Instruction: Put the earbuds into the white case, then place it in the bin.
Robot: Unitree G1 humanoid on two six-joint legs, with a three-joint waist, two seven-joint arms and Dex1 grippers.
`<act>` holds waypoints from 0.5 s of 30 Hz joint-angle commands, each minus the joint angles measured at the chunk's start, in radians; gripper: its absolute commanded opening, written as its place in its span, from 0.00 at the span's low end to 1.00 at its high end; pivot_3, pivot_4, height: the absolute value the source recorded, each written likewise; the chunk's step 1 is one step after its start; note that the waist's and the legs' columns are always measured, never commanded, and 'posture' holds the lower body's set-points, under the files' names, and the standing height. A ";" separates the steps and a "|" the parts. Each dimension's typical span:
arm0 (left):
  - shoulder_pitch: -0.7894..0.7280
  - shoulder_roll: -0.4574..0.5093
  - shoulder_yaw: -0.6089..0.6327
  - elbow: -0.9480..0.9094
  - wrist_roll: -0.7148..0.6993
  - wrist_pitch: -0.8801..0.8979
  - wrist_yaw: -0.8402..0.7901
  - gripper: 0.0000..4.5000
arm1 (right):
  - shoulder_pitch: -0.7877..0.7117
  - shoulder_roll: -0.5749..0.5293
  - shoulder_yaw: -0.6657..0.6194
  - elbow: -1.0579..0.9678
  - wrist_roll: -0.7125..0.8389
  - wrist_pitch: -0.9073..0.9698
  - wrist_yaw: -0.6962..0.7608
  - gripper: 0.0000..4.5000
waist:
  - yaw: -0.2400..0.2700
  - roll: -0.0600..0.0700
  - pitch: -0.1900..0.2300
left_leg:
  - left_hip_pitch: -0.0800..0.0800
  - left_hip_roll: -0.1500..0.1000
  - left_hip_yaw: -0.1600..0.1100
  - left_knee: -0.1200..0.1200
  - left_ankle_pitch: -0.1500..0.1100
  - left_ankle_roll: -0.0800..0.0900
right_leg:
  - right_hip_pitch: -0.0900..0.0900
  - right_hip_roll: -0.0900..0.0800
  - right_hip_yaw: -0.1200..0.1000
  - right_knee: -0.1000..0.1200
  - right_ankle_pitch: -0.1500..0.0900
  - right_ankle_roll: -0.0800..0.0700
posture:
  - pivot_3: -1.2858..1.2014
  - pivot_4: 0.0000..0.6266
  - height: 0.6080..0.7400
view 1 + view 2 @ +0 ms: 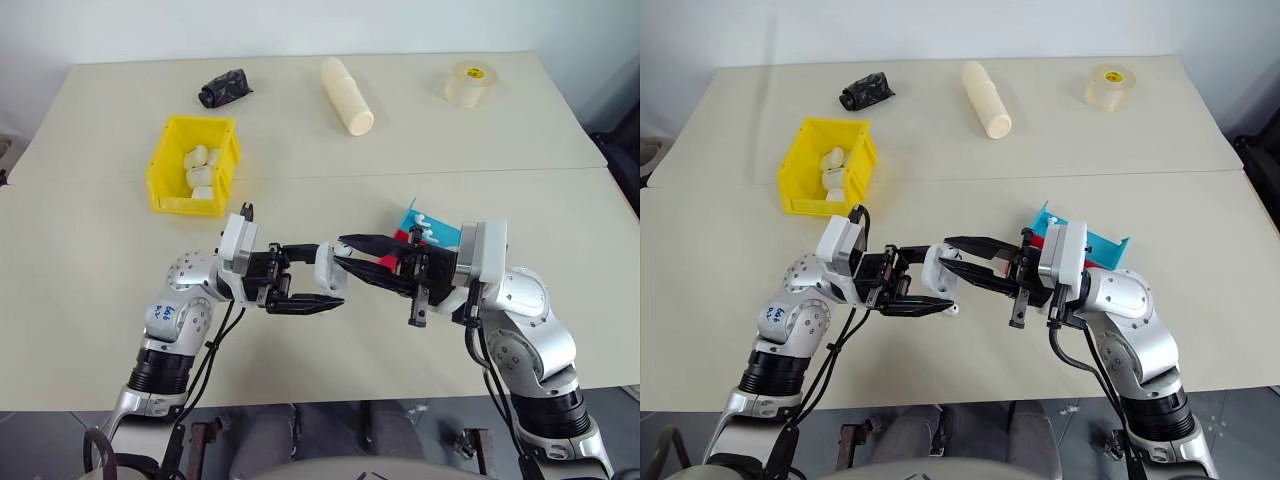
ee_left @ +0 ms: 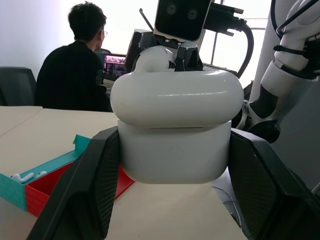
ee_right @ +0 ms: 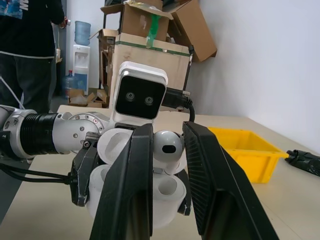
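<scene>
From overhead the left gripper [image 1: 305, 272] clamps the white case [image 1: 328, 266] above the table, well short of the bin [image 1: 193, 164], so that, seen from the right wrist, the right gripper [image 3: 168, 150] can pinch an earbud [image 3: 167, 145] over its open well.

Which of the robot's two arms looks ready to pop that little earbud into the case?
Probably the right. The right gripper pinches an earbud directly over the open white case. The left gripper is busy clamping that case, so it can only steady it.
</scene>
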 commanded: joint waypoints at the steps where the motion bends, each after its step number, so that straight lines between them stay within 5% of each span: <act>1: -0.011 -0.004 -0.003 -0.069 -0.017 0.002 0.016 0.62 | 0.004 -0.029 0.007 -0.012 0.008 0.024 0.019 0.20 | 0.000 0.000 0.000 | 0.000 0.000 0.000 0.000 0.000 0.000 | 0.000 0.000 0.000 0.000 0.000 0.000 | 0.52 0.24 1.00; 15: -0.034 -0.008 -0.011 -0.095 -0.013 0.014 0.041 0.62 | -0.007 -0.071 -0.006 -0.024 0.040 0.073 0.026 0.20 | 0.001 0.000 0.000 | 0.000 0.000 0.000 0.000 0.000 0.000 | 0.000 0.000 0.000 0.000 0.000 0.000 | 0.52 0.24 1.00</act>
